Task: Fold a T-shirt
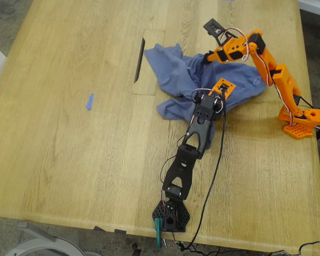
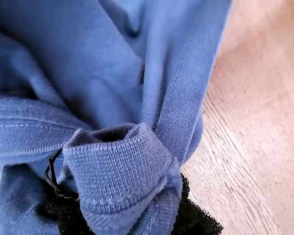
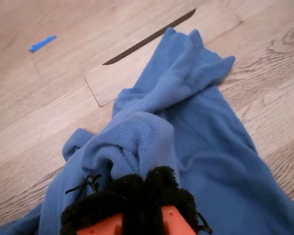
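The slate-blue T-shirt [image 1: 173, 74] lies crumpled in a heap on the wooden table [image 1: 69, 160], right of centre in the exterior view. My first gripper [image 1: 205, 97], on the black arm, is shut on a ribbed, stitched edge of the T-shirt [image 2: 112, 73], and the cloth bulges over its black pads [image 2: 198, 223]. My second gripper [image 1: 207, 56], on the orange arm, sits at the heap's far edge. Its black fuzzy pads [image 3: 161, 183] are pressed together with a rolled fold of the T-shirt [image 3: 210, 147] at them. The chest print is hidden.
A rectangular inset panel with a dark slot [image 1: 140, 58] lies in the table just beyond the shirt. A small blue tape scrap [image 1: 89, 101] lies toward the exterior view's left. The black base [image 1: 170, 216] stands at the near edge, the orange base [image 1: 301, 122] at the exterior view's right. A cable [image 1: 216, 160] trails alongside the black arm.
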